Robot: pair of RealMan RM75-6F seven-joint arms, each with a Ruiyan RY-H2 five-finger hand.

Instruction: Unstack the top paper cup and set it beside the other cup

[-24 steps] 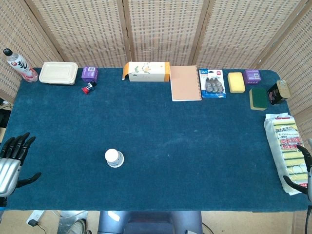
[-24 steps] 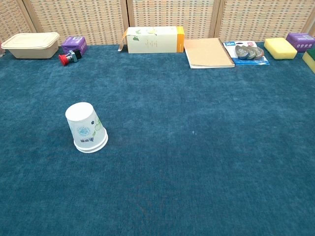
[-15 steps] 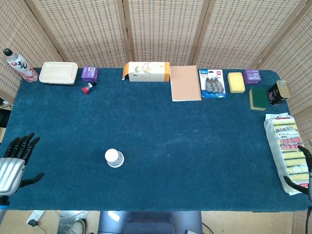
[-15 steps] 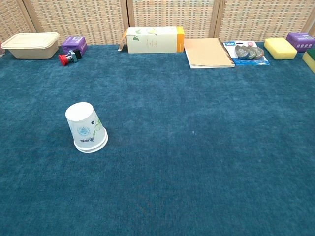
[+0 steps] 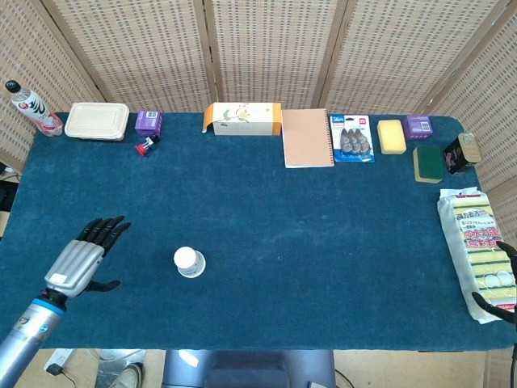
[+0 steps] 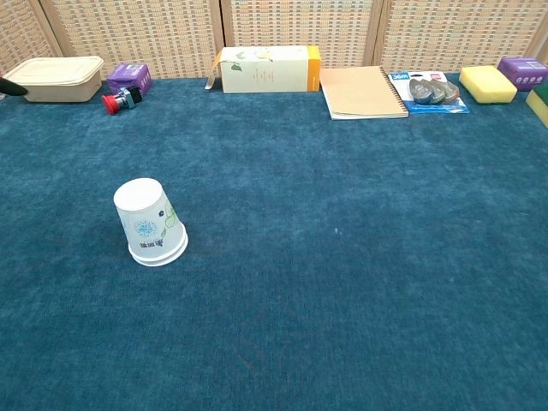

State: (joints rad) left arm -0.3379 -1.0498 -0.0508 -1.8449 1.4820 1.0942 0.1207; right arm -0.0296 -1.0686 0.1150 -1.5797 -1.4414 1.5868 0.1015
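Hovering my left hand (image 5: 78,263) left of the inverted cup stack (image 5: 189,261), fingers spread, empty. Nothing unstacked yet; grip, lift and placement remain. Right hand (image 5: 505,279) far right of stack, state unclear.

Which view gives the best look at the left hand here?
The head view: the left hand shows whole, fingers spread, empty, left of the stacked paper cups. The chest view catches only a dark tip at its left edge, probably a fingertip.
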